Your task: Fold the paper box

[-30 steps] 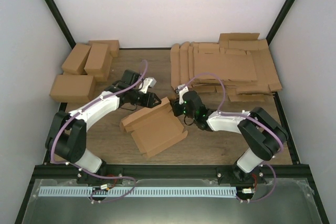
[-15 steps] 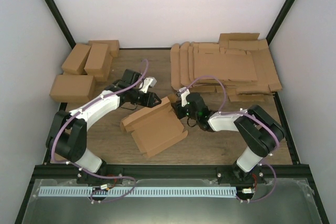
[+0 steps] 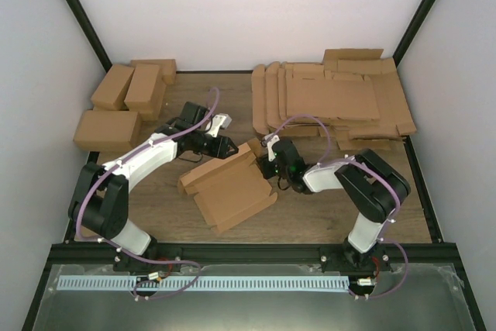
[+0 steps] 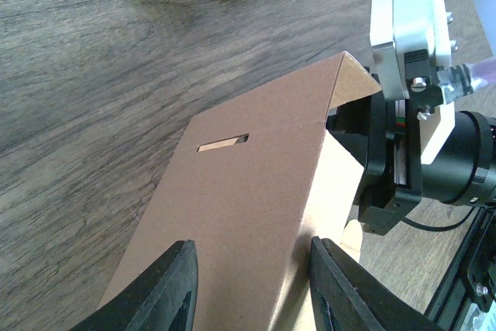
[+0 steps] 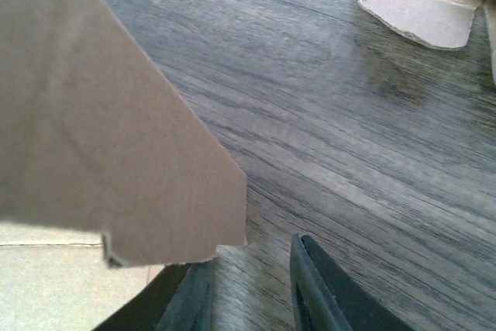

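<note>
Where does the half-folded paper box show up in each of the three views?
Top external: paper box lies at picture centre, slightly left.
Left wrist: its slotted panel fills the lower middle.
Right wrist: one flap covers the upper left.
Shared landmark: the wood-grain table under it, visible in all three.

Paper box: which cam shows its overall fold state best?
Top external: the whole paper box shows, partly folded, one panel raised. Left wrist gives only that slotted panel close up; right wrist only a blurred flap corner.
</note>
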Robot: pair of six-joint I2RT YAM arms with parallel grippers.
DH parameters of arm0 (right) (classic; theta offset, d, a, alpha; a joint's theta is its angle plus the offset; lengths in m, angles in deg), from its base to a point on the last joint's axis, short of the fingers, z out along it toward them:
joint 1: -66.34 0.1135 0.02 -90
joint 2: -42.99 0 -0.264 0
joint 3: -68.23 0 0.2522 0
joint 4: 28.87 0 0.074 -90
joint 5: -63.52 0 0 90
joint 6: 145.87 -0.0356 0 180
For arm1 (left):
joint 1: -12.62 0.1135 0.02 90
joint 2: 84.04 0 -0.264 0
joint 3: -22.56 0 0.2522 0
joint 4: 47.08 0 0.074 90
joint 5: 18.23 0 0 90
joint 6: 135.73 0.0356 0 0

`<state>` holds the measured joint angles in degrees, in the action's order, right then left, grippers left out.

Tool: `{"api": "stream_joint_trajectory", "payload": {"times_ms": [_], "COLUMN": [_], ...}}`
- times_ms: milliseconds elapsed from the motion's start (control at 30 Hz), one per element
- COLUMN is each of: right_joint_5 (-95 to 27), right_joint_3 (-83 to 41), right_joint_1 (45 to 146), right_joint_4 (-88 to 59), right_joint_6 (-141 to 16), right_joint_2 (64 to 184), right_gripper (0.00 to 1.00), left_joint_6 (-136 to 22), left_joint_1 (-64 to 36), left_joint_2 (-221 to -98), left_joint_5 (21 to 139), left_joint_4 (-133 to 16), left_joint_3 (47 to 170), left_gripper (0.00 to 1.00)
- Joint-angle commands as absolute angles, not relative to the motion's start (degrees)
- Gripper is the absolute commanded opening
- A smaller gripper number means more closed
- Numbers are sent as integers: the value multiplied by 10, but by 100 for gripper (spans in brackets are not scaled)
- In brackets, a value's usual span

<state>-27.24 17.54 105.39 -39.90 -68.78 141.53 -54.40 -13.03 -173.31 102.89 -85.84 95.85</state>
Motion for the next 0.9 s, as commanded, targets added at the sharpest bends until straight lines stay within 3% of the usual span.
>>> {"api": "stream_joint_trajectory", "payload": {"times_ms": [0,300,500,867], "right_joint_5": [-248,-251,-253,-302], "right_joint_3": [156,142,140,161], "right_joint_1": [1052,1052,1052,1052], "right_joint_4": [-394,-401,-415,-487], "right_joint_6": [-690,-693,-707,-720], "right_joint_2": [1421,1447,1458,1455], "right_gripper": [26,23,33,35], "left_joint_6": [-528,-527,-531,-531], "left_joint_1": [-132,-132,-132,-132], "left_joint_2": [-1763,-1765,-1766,-1766], "left_joint_5": [977,978,983,987], "left_joint_4": [-898,-897,-893,-892], "left_joint_3": [946,946,944,943], "left_gripper": [41,41,40,41]}}
